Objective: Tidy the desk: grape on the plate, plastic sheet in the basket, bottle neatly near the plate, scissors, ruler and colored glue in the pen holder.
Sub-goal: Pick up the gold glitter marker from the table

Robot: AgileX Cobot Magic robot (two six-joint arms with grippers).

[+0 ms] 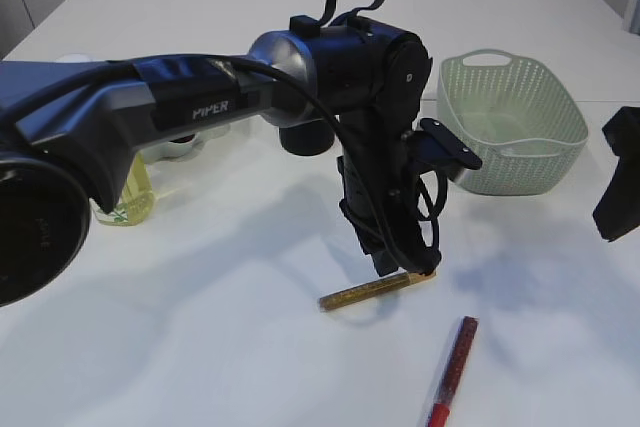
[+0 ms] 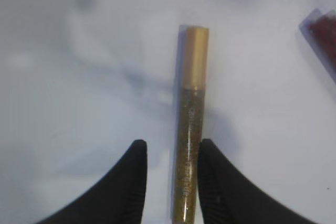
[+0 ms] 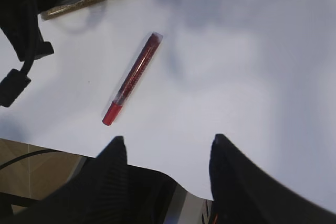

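My left fingers (image 2: 170, 182) stand part-spread above the slim gold glitter glue tube (image 2: 190, 124) lying flat on the white counter (image 2: 79, 103); the tube is closer to the right-hand pad (image 2: 215, 182); the left-hand pad does not touch it yet, and I cannot tell whether the right-hand one does. Its long axis runs straight ahead of me, gold cap farthest from my fingers, so I judge that closing squarely across its width is what the pick-up turns on. My right fingers (image 3: 165, 150) hang spread and empty above the counter, the red glitter glue tube (image 3: 132, 78) lying ahead and to their left, slanted. My left arm is nearer the gold tube.
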